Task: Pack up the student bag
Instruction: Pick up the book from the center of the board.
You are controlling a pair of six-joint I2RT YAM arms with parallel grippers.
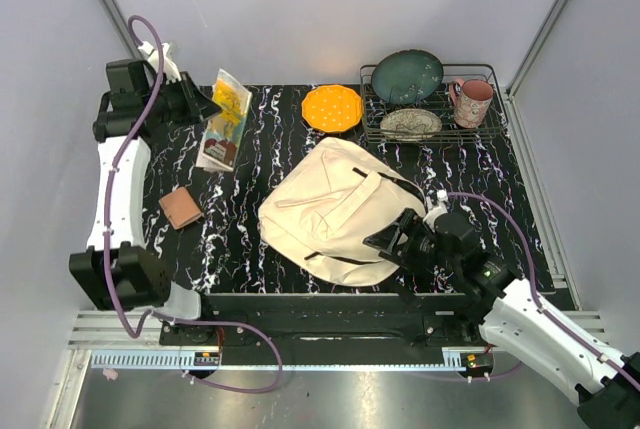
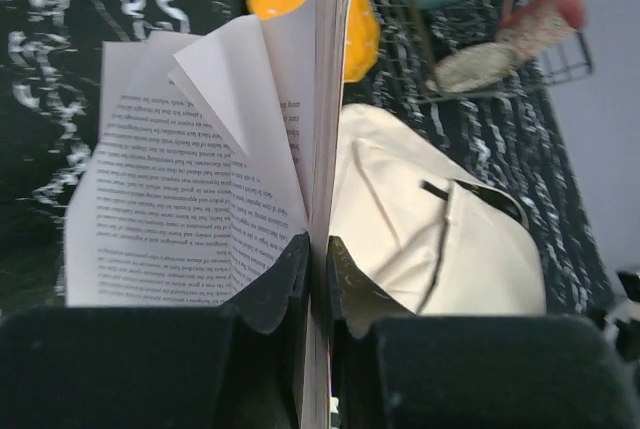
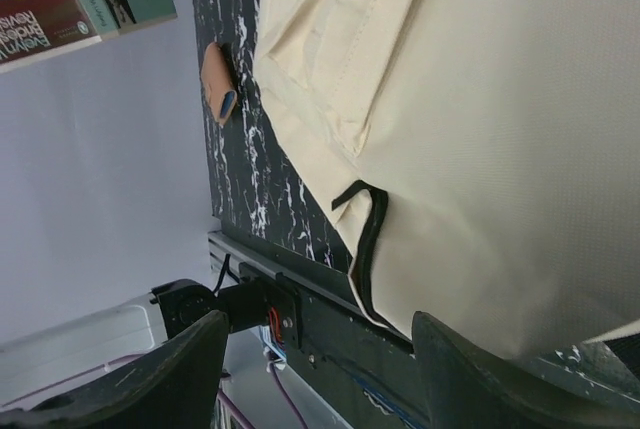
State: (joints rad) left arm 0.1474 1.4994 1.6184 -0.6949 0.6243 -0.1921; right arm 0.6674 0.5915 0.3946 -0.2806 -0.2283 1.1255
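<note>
Nearest the left wrist camera, the left gripper has its two black fingers pinched narrow on the lower edge of a book. The book stands on end with its pages fanned out to the left. A narrow strip of it shows between and below the pads, but its cover does not show from here. Just behind it lies the student bag, its near side blocked by the gripper's body. Farther off are an orange plate and a blurred wire rack whose contents are hard to make out.

In the right wrist view, the right gripper stands wide with nothing between its fingers. Cream fabric fills the upper right and runs off the top and right edges, so no opening can be made out. A black strap loops down at the bag's near edge. The fingers seem to sit just beside that edge, though I cannot tell if they touch it. A small brown wallet-like item lies beyond, partly edge-on.

From above, the bag lies flat on the black marbled table, right of centre. The right gripper overlaps the bag's near right corner and hides that part. The left gripper is well apart from the bag, at the far left corner. The brown item lies to the bag's left. The rack holds a teal bowl, a speckled dish and a pink mug.
</note>
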